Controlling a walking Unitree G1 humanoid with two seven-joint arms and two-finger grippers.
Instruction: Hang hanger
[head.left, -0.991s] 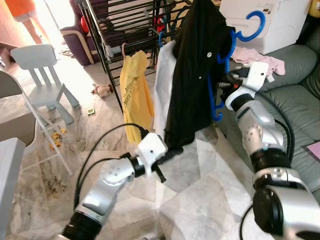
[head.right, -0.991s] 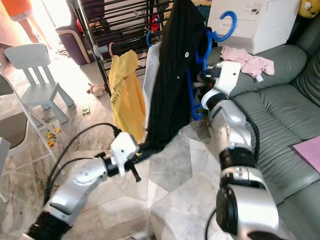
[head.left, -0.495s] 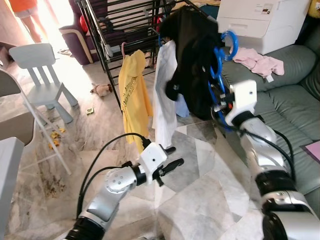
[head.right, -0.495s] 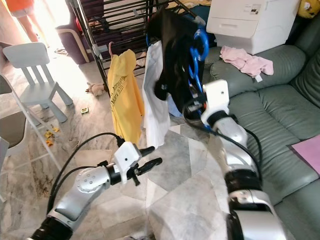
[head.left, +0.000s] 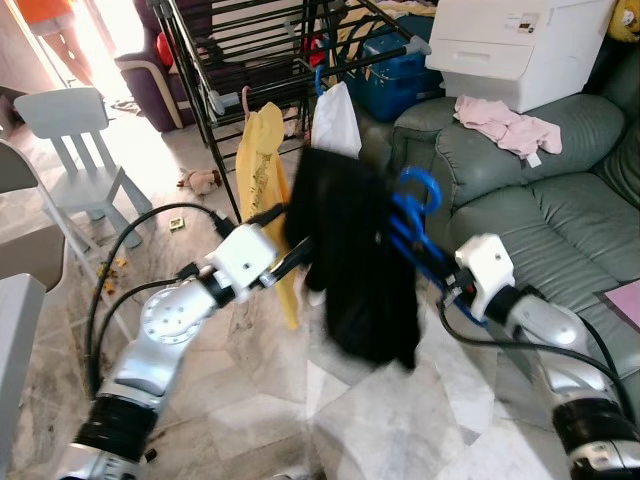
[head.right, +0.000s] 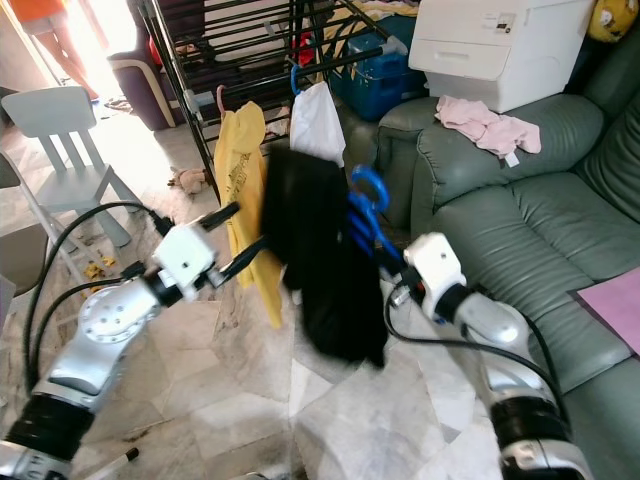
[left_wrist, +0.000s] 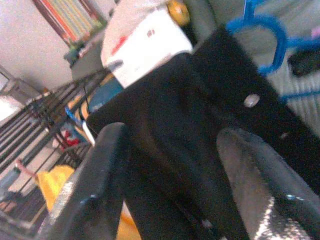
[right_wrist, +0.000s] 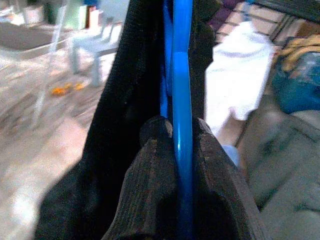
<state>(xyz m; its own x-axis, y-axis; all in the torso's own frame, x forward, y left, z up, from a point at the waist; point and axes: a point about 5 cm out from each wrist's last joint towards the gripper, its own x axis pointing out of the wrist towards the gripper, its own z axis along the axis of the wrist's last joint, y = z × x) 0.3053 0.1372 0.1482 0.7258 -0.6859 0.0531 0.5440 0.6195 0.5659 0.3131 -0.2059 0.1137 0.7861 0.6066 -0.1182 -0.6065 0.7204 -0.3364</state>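
Light: bright daylight floods in at upper left, washing out the floor (head.left: 150, 150) near the white chair (head.left: 80, 130) | Blur: black shirt (head.left: 360, 260) smeared by motion | Wrist views: soft, hazy, fingers (right_wrist: 160, 200) out of focus.

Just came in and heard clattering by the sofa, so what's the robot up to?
The right gripper is clamped on a blue hanger carrying a black garment, held low in front of the drying rack, not hooked on it. The left gripper has its fingers open just short of the garment's edge.
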